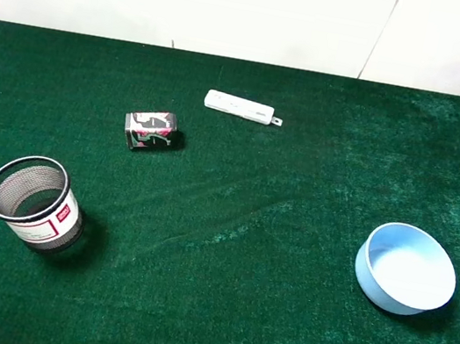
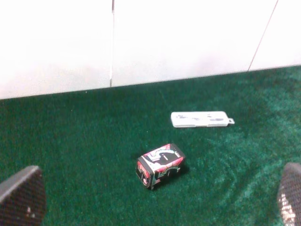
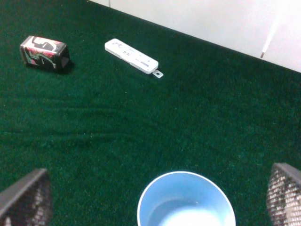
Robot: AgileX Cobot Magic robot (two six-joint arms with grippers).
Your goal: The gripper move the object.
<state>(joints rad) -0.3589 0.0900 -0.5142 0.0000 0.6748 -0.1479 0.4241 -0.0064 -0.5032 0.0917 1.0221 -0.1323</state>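
Upright, the mesh cup (image 1: 33,201) wears an unreadable white red-bordered label; both tools' fingers spread wide, empty.

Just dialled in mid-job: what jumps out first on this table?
The black mesh cup with its red-bordered white label stands upright near the front left of the green table, and a light blue bowl sits opposite at the right. Further back lie a small black-and-pink box and a white remote. Nothing is held: both wrist views show open fingertips over bare cloth.

Cup (image 1: 32,202) near left, bowl (image 1: 405,268) right, box (image 1: 152,130) behind
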